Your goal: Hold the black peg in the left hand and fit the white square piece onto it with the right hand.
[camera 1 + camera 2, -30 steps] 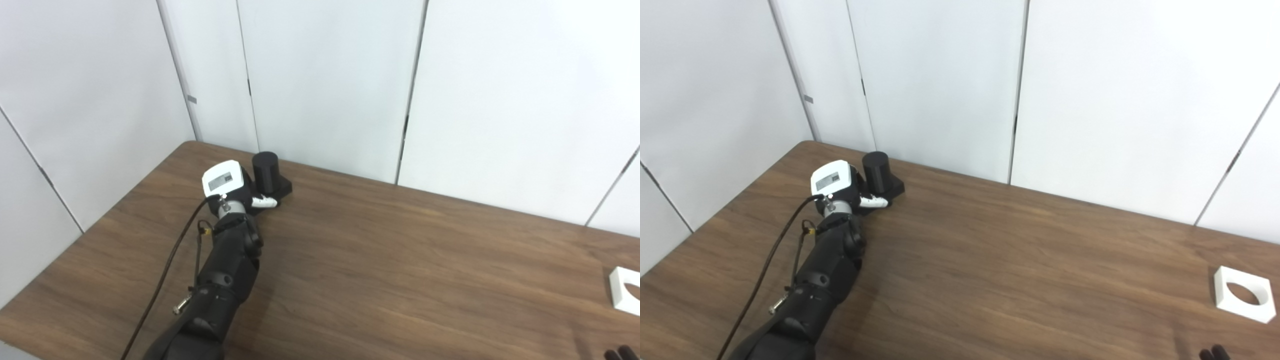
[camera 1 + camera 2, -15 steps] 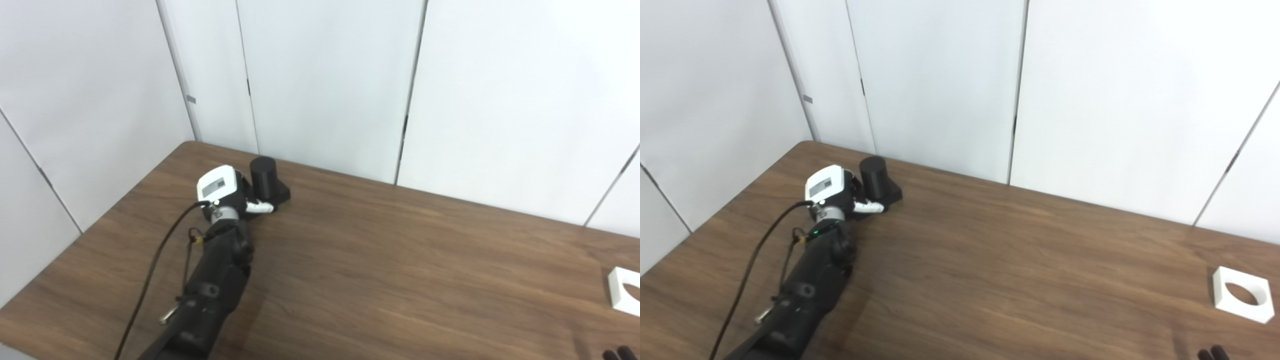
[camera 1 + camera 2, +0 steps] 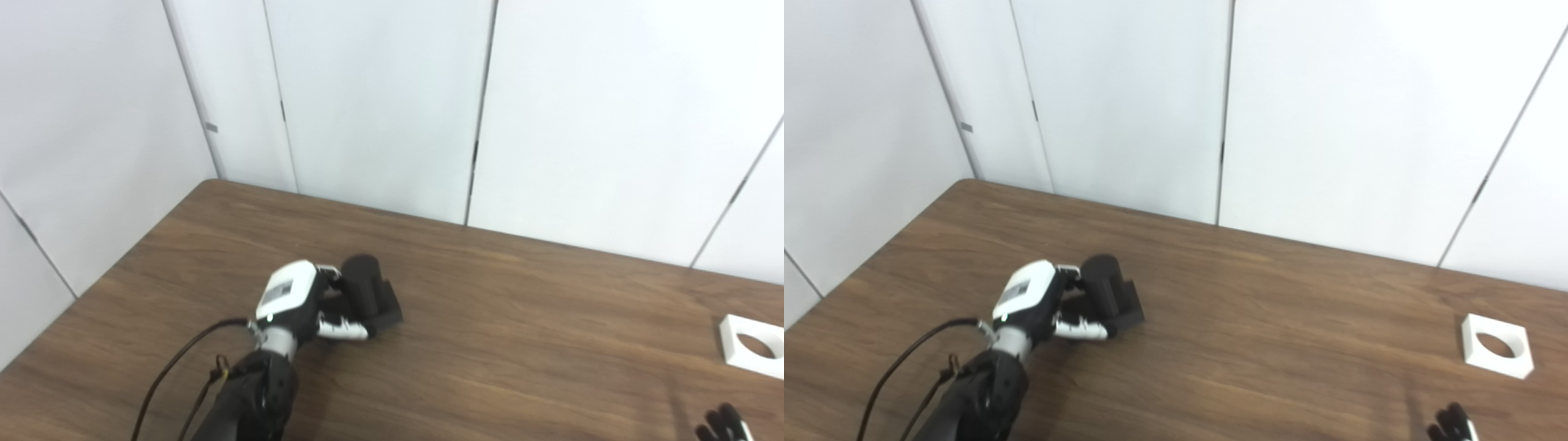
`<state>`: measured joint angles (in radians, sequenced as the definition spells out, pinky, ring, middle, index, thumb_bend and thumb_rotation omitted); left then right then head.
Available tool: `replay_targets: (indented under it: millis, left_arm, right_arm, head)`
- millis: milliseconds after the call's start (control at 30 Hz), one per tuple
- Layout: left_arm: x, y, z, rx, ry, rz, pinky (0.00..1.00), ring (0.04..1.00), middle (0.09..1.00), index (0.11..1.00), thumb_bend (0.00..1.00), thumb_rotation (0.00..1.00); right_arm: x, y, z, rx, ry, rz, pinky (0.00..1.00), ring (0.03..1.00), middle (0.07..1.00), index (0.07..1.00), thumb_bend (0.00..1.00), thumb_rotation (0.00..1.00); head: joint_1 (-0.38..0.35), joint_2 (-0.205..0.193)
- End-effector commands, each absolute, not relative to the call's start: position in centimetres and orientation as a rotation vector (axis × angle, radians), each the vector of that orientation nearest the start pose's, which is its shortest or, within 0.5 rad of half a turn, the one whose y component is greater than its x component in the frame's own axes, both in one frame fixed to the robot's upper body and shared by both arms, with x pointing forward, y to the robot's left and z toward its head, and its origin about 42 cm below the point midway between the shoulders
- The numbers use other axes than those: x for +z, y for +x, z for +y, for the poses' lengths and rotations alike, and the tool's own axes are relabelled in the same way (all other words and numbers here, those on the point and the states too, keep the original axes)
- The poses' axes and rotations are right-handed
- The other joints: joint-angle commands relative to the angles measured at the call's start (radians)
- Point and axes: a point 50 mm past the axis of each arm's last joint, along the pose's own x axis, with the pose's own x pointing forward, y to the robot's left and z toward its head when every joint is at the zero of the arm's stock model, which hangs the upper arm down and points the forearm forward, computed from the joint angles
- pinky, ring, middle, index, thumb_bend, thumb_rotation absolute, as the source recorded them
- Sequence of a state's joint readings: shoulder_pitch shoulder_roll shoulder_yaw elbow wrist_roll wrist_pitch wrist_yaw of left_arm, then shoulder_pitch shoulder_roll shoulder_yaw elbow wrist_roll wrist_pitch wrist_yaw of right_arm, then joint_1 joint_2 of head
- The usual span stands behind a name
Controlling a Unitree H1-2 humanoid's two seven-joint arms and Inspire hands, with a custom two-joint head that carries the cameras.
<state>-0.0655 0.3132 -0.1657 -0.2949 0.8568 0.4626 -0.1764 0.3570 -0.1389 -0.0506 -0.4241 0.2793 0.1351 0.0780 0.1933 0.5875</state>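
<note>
The black peg, a dark cylinder standing on a square black base, sits on the brown wooden counter left of its middle, and looks tipped slightly toward 11 o'clock. Whether its base rests flat on the wood cannot be told. The left hand is right beside it at 9 o'clock, touching it. The fingers curl around the near, lower side of the base at about 7 o'clock from the cylinder, while another white-tipped digit shows at the cylinder's upper left, at roughly 10 o'clock. So the peg lies between them, and the left hand is closed upon it. The white back of the hand faces up, and the black forearm with its looping cable runs down toward 7 o'clock to the picture's bottom edge.

Well apart, out at 3 o'clock near the counter's right edge, the white square piece lies flat, its round hole facing up, touching nothing. Near it, at 6 o'clock from it at the bottom edge, only the dark tips of the right hand show; they appear spread with nothing between them, though most of the hand is out of the picture.
</note>
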Motion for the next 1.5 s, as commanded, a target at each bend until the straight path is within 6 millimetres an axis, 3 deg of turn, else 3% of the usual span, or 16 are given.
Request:
replay_targets:
  millis: [0,333,533,800,1067,1367,1433,1467]
  left_arm:
    - [18.9,28.2,25.8,0.035,1.147,-0.002,0.63,0.741,0.715,0.483,0.52,0.05]
    - [18.5,22.3,21.5,-0.119,1.141,-0.039,0.64,0.753,0.734,0.484,0.52,0.05]
    - [17.9,20.2,19.9,-0.174,1.107,-0.055,0.65,0.747,0.724,0.484,0.52,0.04]
    - [15.4,16.4,18.1,-0.263,1.046,0.019,0.67,0.766,0.730,0.485,0.52,0.04]
    - [14.1,15.2,17.5,-0.304,1.049,0.048,0.68,0.777,0.736,0.484,0.52,0.04]
    - [13.2,15.3,17.0,-0.338,1.048,0.074,0.69,0.782,0.736,0.484,0.52,0.05]
    - [12.9,15.5,17.1,-0.346,1.052,0.072,0.69,0.784,0.735,0.484,0.52,0.05]
    - [12.7,15.5,17.2,-0.349,1.054,0.072,0.69,0.782,0.735,0.484,0.52,0.05]
  right_arm:
    - [14.0,16.6,-26.1,0.013,0.127,0.020,1.00,1.000,0.980,1.000,0.65,1.00]
    - [14.7,16.6,-25.3,0.022,0.128,0.021,1.00,1.000,0.980,1.000,0.54,1.00]
    - [15.2,16.4,-25.0,0.034,0.128,0.016,1.00,1.000,0.967,1.000,0.52,1.00]
    - [16.1,15.9,-24.6,0.037,0.134,0.037,1.00,0.983,0.939,0.994,0.53,1.00]
    - [16.3,15.9,-24.8,0.044,0.138,0.042,0.99,0.972,0.924,0.972,0.58,1.00]
    - [17.4,16.1,-25.4,0.033,0.115,0.014,0.93,0.950,0.911,0.951,0.54,1.00]
    - [18.1,16.5,-25.6,0.024,0.091,0.004,0.92,0.950,0.904,0.944,0.50,0.90]
    - [18.4,16.7,-25.7,0.021,0.073,0.000,0.91,0.952,0.902,0.937,0.45,0.78]
  head:
    - [-0.015,0.009]
    - [-0.089,0.050]
    - [-0.145,0.093]
    - [-0.184,0.130]
    - [-0.206,0.155]
    - [-0.263,0.177]
    - [-0.292,0.180]
    - [-0.302,0.181]
